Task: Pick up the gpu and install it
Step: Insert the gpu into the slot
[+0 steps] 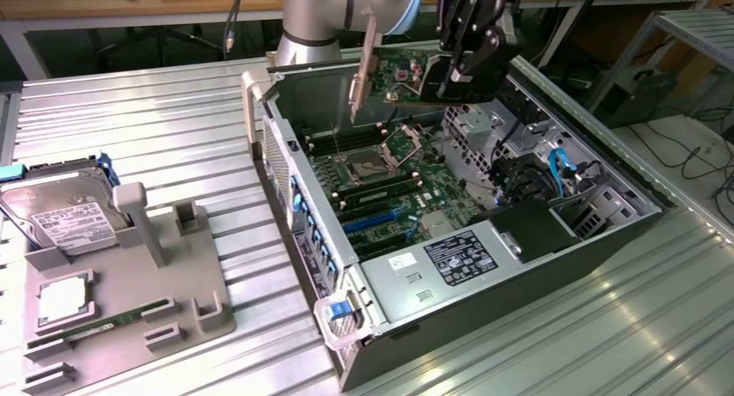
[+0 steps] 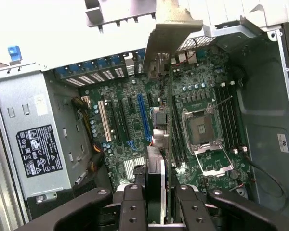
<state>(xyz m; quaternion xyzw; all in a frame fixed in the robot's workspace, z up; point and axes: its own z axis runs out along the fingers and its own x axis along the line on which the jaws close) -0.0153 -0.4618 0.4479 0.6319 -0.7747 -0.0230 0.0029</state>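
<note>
Exterior view: gripper (image 1: pixel 465 65) hangs above the open computer case (image 1: pixel 596 233), fingers clamped on the gpu (image 1: pixel 407 74), which is carried edge-down over the motherboard (image 1: pixel 384 185), its silver end bracket (image 1: pixel 367 74) toward the exterior view's left. Risk as judged: the bracket could catch the case's rear wall (image 1: pixel 281 147) if the card drifts that way; the drive cage and blue cables (image 1: pixel 559 168) crowd the exterior view's right, so free room is mainly straight above the board. The fixture tray (image 1: pixel 126 284) with the hard drive (image 1: pixel 64 216) sits well apart, no conflict. Wrist view: fingers (image 2: pixel 132 207) pinch the gpu (image 2: pixel 156 178) from both sides, card seen edge-on running toward the bracket (image 2: pixel 176 33) near the rear slot openings. Below lie the blue slot (image 2: pixel 143 118), white slot (image 2: pixel 105 122) and CPU socket (image 2: pixel 202 127); the card edge looks offset toward the socket side, so misalignment could land it on components or the RAM slots (image 2: pixel 229 118). Power supply (image 2: pixel 36 144) is clear to the side.
</note>
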